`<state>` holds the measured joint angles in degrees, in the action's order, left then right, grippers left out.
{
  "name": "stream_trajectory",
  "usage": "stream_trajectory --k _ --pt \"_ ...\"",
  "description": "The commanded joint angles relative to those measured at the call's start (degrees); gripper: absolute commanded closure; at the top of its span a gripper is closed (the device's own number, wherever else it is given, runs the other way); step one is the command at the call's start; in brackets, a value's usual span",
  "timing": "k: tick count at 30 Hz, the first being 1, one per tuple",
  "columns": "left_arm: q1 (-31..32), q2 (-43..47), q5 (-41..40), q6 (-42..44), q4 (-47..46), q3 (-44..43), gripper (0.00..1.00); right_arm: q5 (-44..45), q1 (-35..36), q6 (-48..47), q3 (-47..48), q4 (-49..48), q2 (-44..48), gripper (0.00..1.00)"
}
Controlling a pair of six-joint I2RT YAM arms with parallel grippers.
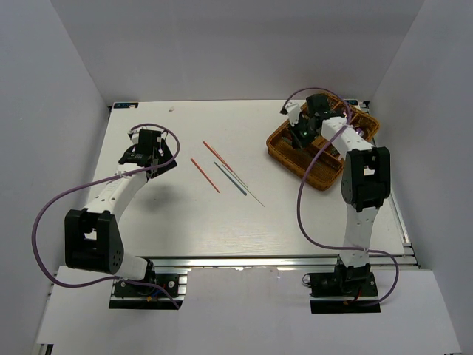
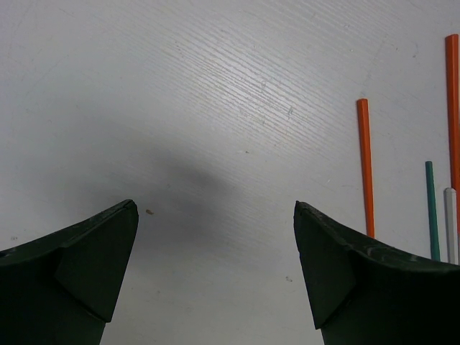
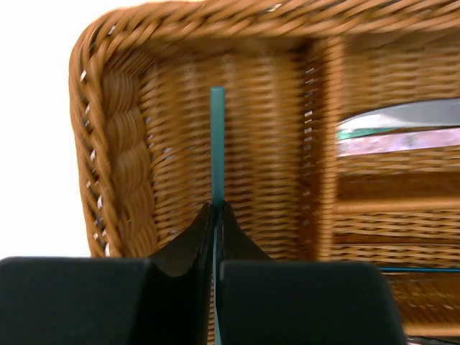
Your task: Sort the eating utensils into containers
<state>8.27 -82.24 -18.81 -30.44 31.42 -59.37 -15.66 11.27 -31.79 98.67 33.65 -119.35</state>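
Note:
The brown wicker tray (image 1: 319, 180) sits at the far right of the table. My right gripper (image 1: 300, 134) hangs over its left end compartment, shut on a teal-green chopstick (image 3: 217, 136). In the right wrist view the gripper (image 3: 218, 207) holds it just above the woven floor near the tray's corner wall (image 3: 93, 144). A silver piece (image 3: 410, 115) and a purple piece (image 3: 402, 141) lie in the neighbouring compartment. Two red chopsticks (image 1: 205, 175) (image 1: 217, 156) and a blue-green one (image 1: 230, 179) lie mid-table. My left gripper (image 1: 150, 151) is open and empty over bare table, left of them.
In the left wrist view, between and beyond my open gripper (image 2: 215, 208) there is bare white table. The orange-red chopsticks (image 2: 366, 165) (image 2: 452, 108), a green one (image 2: 431, 212) and a pale one (image 2: 450, 224) lie at the right. White walls enclose the table.

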Motion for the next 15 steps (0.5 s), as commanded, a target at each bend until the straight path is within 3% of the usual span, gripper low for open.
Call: stream_trajectory --k 1,2,3,4,6,9,12,15 --pt "0.16 0.76 0.0 0.29 -0.75 0.49 0.02 -0.44 0.16 -1.09 -2.85 -1.65 3.07 1.0" --pt "0.25 0.59 0.09 0.29 -0.75 0.49 0.02 0.53 0.25 -0.47 -3.57 -2.27 3.33 0.93" --pt "0.25 0.59 0.26 0.29 -0.75 0.49 0.02 1.59 0.16 0.41 -3.92 -2.97 3.86 0.72" --pt "0.25 0.67 0.35 0.29 -0.92 0.66 0.02 3.08 0.25 1.63 -4.45 -3.84 4.3 0.62" --pt "0.25 0.76 0.44 0.38 -1.1 0.84 0.02 3.97 0.33 2.87 -5.07 -5.16 6.49 0.5" --pt "0.25 0.94 0.44 0.47 -1.1 0.75 0.02 4.41 0.95 6.73 -4.9 -7.01 9.48 0.39" --pt "0.25 1.29 -1.4 0.29 -0.66 0.66 0.02 5.72 4.98 13.67 -4.28 -8.77 11.85 0.36" --pt "0.25 1.29 -3.16 -0.32 -0.13 0.49 0.02 6.78 14.11 21.9 -7.08 -15.08 13.18 0.3"
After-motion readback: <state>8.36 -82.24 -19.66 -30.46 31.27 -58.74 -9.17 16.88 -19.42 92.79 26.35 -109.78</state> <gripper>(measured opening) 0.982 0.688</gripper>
